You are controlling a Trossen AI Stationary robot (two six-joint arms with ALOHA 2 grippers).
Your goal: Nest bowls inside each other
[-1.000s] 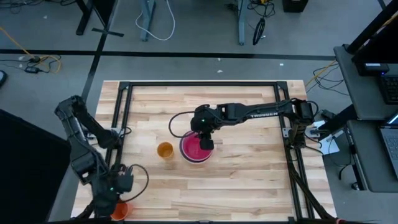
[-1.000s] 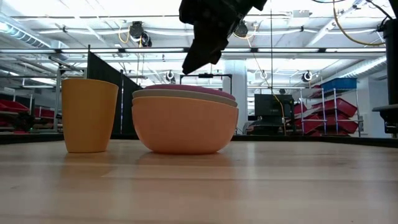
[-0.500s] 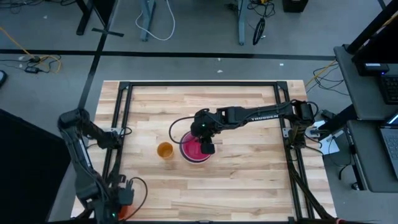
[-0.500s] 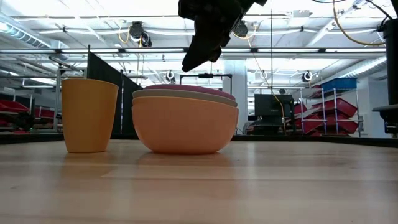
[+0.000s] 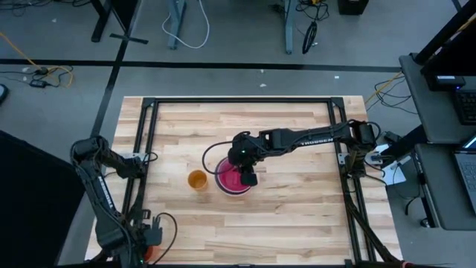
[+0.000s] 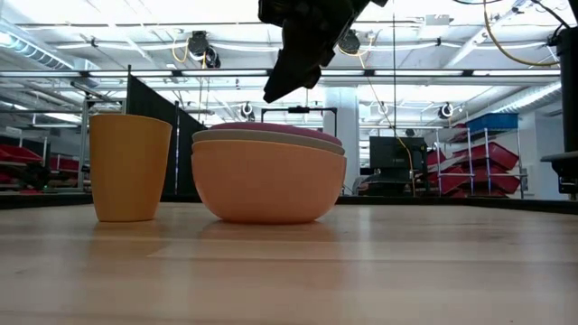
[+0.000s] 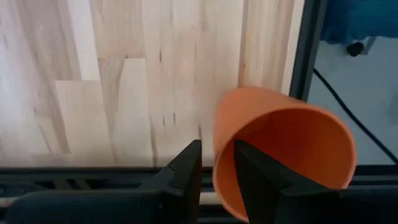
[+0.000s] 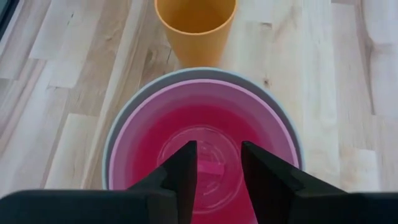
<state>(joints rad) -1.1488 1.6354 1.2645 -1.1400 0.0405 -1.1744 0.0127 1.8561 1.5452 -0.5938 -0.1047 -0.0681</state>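
Where the worktop [image 5: 297, 216] centre lies, bowls [image 6: 267, 176] sit nested, orange outermost, beside an amber cup [image 6: 130, 167]. Right pincer [image 8: 217, 163] hovers above them, fingers parted, empty. Left pincer [image 7: 216, 168], near corner: parted astride an orange cup [image 7: 283, 155] wall.

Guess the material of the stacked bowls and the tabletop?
Bowls: likely plastic, matte outside; the pink inner one looks translucent, with a soft sheen. Tabletop: wood, pale joined planks with visible grain, probably sealed given the light gloss.
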